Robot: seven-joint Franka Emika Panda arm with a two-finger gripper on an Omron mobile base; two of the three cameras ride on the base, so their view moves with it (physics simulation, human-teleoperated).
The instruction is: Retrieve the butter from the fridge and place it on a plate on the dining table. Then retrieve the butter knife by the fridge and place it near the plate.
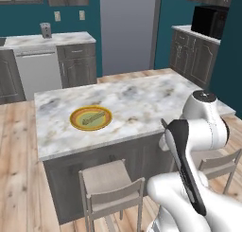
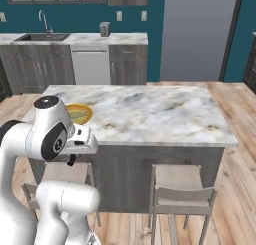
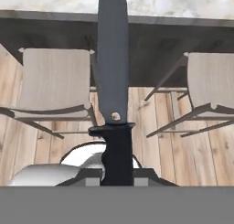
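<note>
Gripped the butter knife (image 3: 113, 72) by its black handle in the end effector (image 3: 117, 173), flat matte blade pointing toward 12 o'clock at the marble bench (image 1: 142, 101) edge, stools (image 3: 55, 81) at 9 and 3. Saw the butter (image 1: 92, 117), a slim pale stick, already on the round glossy plate (image 1: 75, 124). Risked striking the bench rim if carried low, or jolting the plate.

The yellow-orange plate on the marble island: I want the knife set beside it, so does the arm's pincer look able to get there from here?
Probably yes. The round yellow-orange plate lies on bare marble island top with nothing around it. The pincer, shut on the dark knife, hangs higher than the edge, over the stools, so needn't rise first.
</note>
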